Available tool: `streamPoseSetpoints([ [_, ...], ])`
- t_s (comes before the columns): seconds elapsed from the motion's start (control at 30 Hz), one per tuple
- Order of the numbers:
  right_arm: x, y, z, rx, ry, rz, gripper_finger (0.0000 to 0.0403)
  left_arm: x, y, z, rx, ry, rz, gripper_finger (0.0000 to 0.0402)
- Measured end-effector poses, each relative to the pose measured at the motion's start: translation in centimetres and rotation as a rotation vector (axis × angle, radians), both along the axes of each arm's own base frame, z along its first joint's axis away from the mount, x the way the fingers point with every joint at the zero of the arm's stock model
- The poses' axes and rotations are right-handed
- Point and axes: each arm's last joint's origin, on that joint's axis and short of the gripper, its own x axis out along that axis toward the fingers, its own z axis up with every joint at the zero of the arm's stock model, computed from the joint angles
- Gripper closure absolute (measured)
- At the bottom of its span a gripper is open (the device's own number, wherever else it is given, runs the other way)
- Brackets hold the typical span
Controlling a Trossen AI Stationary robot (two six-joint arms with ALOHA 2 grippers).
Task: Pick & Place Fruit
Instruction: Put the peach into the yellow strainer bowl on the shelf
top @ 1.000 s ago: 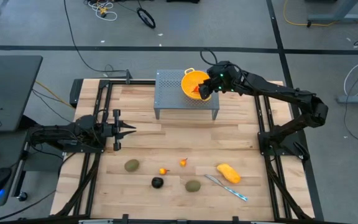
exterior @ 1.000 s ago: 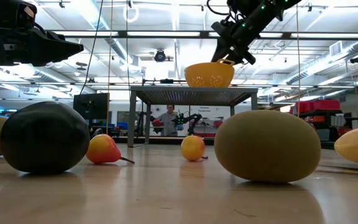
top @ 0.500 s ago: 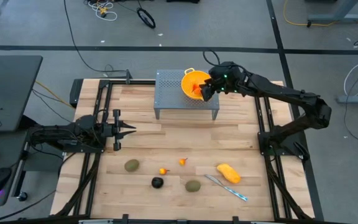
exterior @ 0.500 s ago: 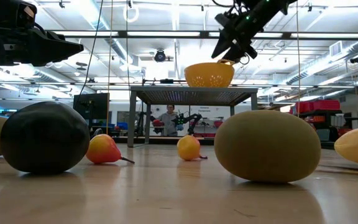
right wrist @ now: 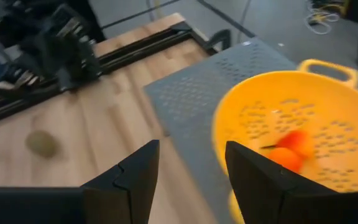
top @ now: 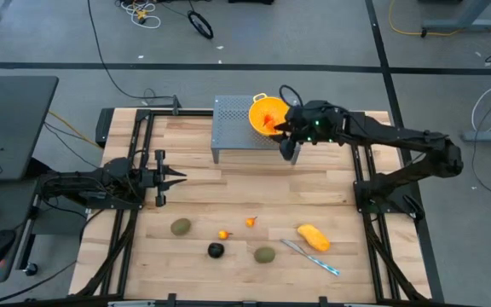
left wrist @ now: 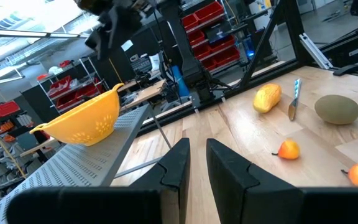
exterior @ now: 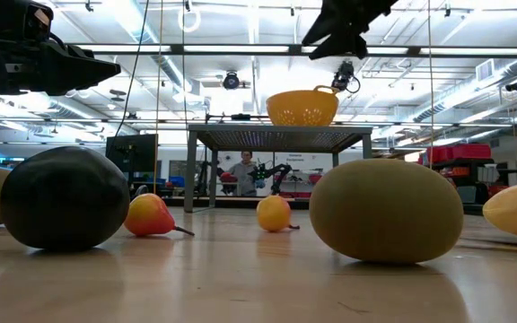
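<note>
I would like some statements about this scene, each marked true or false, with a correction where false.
1. An orange fruit lies inside the yellow colander. True.
2. The colander stands on the wooden table. False: it stands on the grey perforated stand.
3. The right gripper has open, empty jaws. True.
4. The knife lies beside the dark ball. False: it lies beside the yellow-orange oblong fruit.
5. The left gripper holds a green oval. False: it holds nothing.

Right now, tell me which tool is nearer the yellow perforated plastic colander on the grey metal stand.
Right. The right tool hangs just beside the yellow perforated plastic colander, at the stand's edge. The left tool waits far off at the table's left side.
</note>
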Motion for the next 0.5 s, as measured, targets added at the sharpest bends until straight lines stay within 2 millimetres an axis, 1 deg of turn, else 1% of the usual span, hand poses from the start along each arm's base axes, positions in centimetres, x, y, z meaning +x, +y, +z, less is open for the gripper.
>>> streamPoseSetpoints([
  [0.37, 0.6, 5.1, -0.3, 0.008, 0.041, 0.179, 0.0207, 0.0, 0.0, 0.0, 0.000, 0.000, 0.000, 0.0338],
  [0.5, 0.6, 6.4, -0.4, 0.006, 0.040, 0.192, 0.0198, 0.0, 0.0, 0.0, 0.000, 0.000, 0.000, 0.0338],
])
